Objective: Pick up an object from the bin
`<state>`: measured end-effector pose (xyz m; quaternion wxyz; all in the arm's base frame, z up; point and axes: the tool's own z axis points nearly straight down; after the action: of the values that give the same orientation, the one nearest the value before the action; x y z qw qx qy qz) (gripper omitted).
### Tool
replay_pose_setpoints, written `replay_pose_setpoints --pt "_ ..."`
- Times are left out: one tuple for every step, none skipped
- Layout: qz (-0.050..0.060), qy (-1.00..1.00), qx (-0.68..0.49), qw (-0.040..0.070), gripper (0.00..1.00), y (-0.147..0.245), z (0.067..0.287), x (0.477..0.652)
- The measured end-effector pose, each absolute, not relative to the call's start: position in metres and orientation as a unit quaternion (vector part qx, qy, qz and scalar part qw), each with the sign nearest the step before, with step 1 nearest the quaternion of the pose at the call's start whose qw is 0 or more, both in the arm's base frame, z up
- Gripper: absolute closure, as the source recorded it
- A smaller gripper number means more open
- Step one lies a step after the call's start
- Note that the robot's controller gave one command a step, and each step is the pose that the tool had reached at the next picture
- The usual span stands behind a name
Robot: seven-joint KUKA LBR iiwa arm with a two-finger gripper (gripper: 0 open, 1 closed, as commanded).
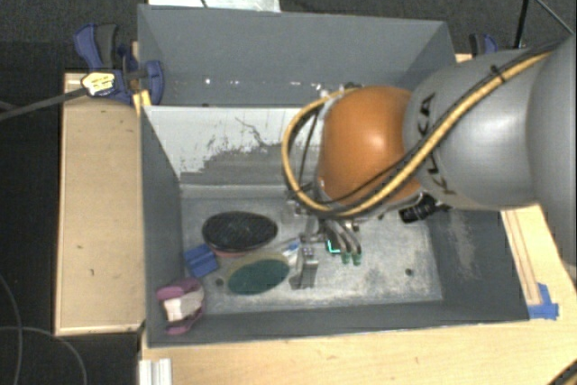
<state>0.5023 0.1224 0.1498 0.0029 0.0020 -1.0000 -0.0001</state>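
My gripper (pixel 309 259) hangs low over the bin floor just below the arm's orange dome, a little left of the bin's middle. A dark green oval pad (pixel 256 278) lies directly to its left, almost touching its tip. A black oval disc with a ribbed top (pixel 239 230) sits behind the pad, further left. A small green piece (pixel 348 253) lies close on the gripper's right side. I see nothing held.
A blue block (pixel 200 261) lies left of the green pad. A pink and white thing (pixel 181 301) rests in the front left corner. The arm and its cables cover the bin's back right part.
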Motion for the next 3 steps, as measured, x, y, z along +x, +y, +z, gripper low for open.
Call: replay_pose_setpoints --pt "-0.001 -0.992 0.125 -0.005 0.0 0.148 0.072 0.483" --pt "-0.001 -1.0 0.017 -0.002 0.0 0.187 0.101 0.481" --pt "-0.001 -0.996 -0.09 -0.002 0.0 0.176 0.117 0.487"
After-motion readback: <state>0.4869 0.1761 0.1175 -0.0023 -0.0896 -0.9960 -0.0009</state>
